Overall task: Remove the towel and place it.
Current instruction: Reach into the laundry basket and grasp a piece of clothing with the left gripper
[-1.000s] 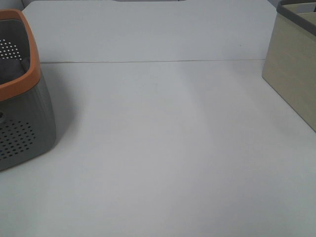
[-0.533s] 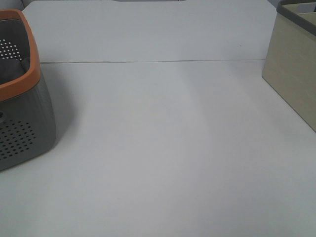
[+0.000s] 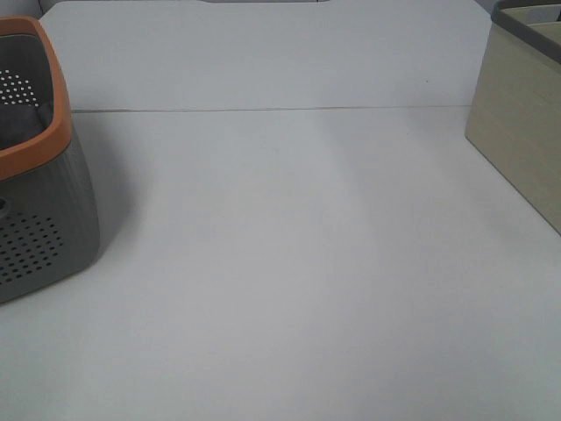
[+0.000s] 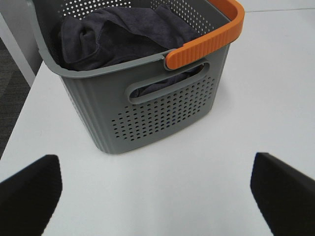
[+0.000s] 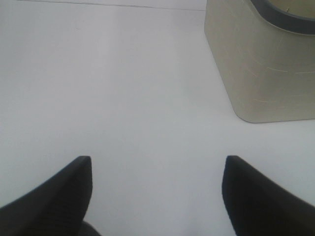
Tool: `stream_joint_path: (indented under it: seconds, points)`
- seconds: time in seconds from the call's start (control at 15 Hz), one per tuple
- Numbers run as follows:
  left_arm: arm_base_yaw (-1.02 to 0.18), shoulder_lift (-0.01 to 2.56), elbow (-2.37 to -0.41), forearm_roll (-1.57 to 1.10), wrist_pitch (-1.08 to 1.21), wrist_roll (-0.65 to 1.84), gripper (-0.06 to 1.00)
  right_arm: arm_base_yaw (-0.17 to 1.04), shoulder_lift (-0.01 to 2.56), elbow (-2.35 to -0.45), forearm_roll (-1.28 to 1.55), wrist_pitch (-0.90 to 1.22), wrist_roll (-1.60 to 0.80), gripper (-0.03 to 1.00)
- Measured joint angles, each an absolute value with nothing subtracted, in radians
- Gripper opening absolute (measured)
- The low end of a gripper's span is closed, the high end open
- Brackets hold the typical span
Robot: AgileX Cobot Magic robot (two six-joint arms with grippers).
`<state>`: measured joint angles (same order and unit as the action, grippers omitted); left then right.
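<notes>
Towel (image 4: 123, 34) half-hidden inside basket (image 4: 162, 118)

Basket (image 3: 53, 202), beige bin (image 3: 517, 140) cropped in high view; towel (image 4: 123, 34) partly hidden by basket wall.

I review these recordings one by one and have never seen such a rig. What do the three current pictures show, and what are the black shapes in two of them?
This is a two-armed robot; each arm ends in a gripper. One picture comes from a camera mounted high: a white table, a grey basket with an orange rim on the left, a beige box on the right, no arms in sight. The other two come from cameras on the wrists; the black shapes are gripper fingers. The left gripper is open, facing the basket, where a dark towel lies bunched. The right gripper is open near the box. Neither holds anything.
</notes>
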<state>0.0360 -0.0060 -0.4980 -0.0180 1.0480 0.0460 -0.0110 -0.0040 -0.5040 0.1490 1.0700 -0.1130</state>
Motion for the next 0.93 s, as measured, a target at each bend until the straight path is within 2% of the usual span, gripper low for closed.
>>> stream_joint_path:
  seconds: [0.67,0.93]
  points:
    - [0.036,0.003,-0.498,-0.018,1.048,0.046,0.98,-0.011,-0.004,-0.504,0.149,1.070,-0.113,0.66]
    - [0.036,0.132,-0.526,-0.026,1.056,0.046,0.96,-0.011,-0.004,-0.504,0.149,1.070,-0.113,0.66]
